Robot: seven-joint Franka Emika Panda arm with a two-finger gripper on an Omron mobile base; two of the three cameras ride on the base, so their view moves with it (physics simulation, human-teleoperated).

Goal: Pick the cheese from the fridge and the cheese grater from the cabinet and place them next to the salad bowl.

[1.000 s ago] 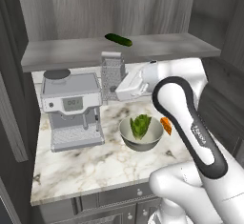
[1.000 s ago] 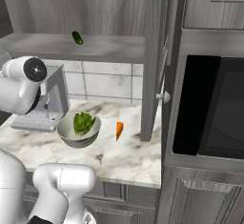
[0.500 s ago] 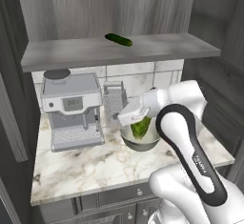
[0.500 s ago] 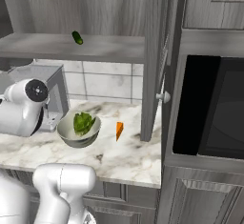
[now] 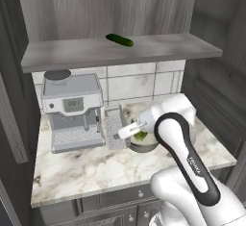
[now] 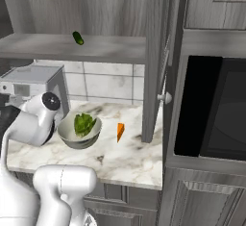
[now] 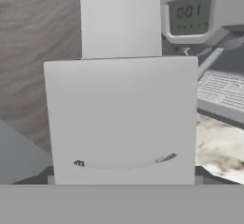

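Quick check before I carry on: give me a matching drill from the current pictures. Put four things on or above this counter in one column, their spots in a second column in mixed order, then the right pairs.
Things:
1. cheese grater
2. cheese
3. green cucumber-like item
4. coffee machine

Spots:
A. up on the open shelf of the cabinet
B. on the marble counter between the salad bowl and the tall panel to the right
C. at the left end of the counter, under the shelf
D. upright between the coffee machine and the salad bowl

Pairs: 1-D, 2-B, 3-A, 4-C
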